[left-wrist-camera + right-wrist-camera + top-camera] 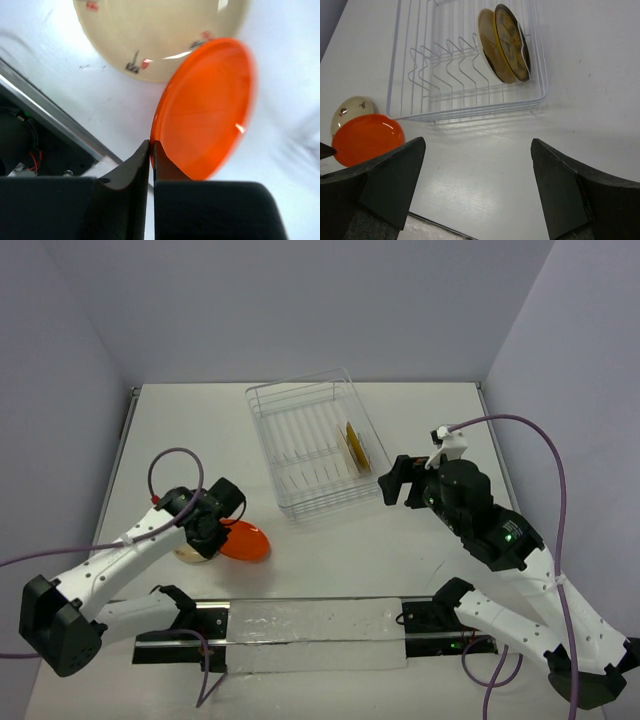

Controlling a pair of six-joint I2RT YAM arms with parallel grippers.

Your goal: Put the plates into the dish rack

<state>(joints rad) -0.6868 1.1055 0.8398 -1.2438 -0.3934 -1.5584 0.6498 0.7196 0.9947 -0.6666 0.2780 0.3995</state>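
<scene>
Now working the orange-red plate, by the look of it. Nipped at its near rim by the left gripper, closed down to a sliver with only that rim in its bite. Held tilted in the air above the front left of the table, overlapping the edge of a cream plate with small dark markings. Lifted clear of the surface already.

Over to the right gripper: spread wide, holding nothing, hovering just beside the near right corner of the dish rack. Inside that rack, on edge at the right-hand end, the mustard-yellow plate with a paler plate pressed beside it. Plenty of bare prongs to their left. So probably two loaded, two to go.

Next, likely: carry the orange-red plate over toward the rack, turn it upright, and drop its rim between two free prongs beside the pair standing there. Calls for a firm pinch, given such a shallow bite on a slick rim, and for keeping wide of the right arm.
</scene>
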